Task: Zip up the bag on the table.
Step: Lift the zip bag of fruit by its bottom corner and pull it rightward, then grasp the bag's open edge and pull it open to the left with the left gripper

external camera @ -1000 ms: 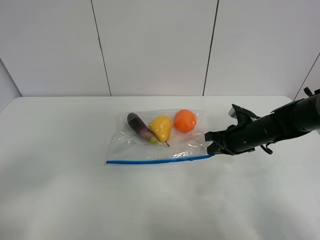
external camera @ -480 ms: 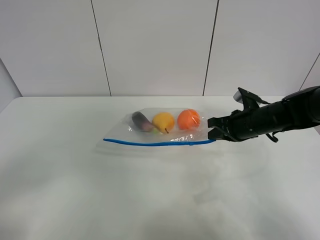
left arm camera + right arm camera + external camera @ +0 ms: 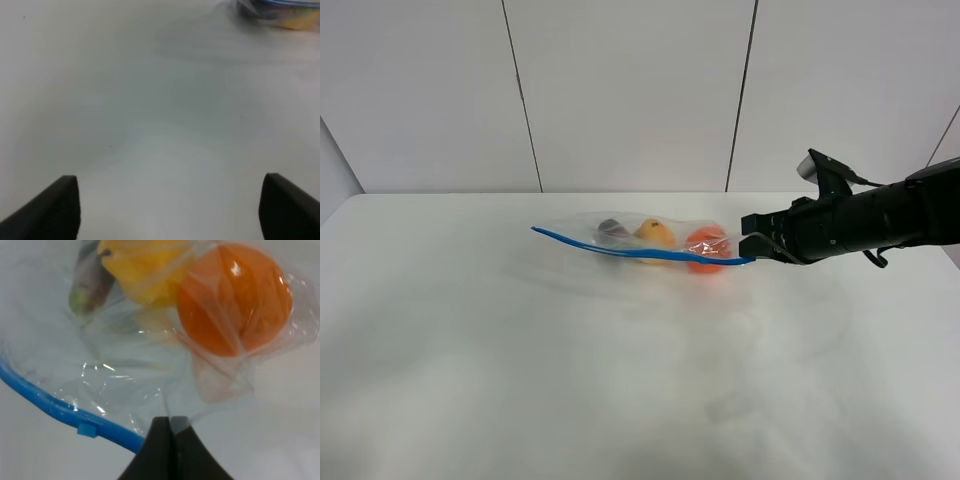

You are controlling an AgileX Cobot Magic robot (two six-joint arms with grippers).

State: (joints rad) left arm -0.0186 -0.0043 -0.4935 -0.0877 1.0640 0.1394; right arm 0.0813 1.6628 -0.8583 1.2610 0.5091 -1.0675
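The clear plastic bag rests on the white table, its blue zipper strip lifted along the near edge. Orange, yellow and purple toy produce lie inside it. My right gripper is shut on the bag's right corner, at the end of the zipper. In the right wrist view the shut fingertips pinch the plastic beside the blue strip and its small slider tab. My left gripper stands open over bare table; a corner of the bag shows far off.
A white panelled wall stands behind the table's far edge. The black right arm reaches in from the right side.
My right gripper has risen, lifting the bag's zipper edge off the table; the toy produce has slid toward the bag's lower side. The left gripper has not changed.
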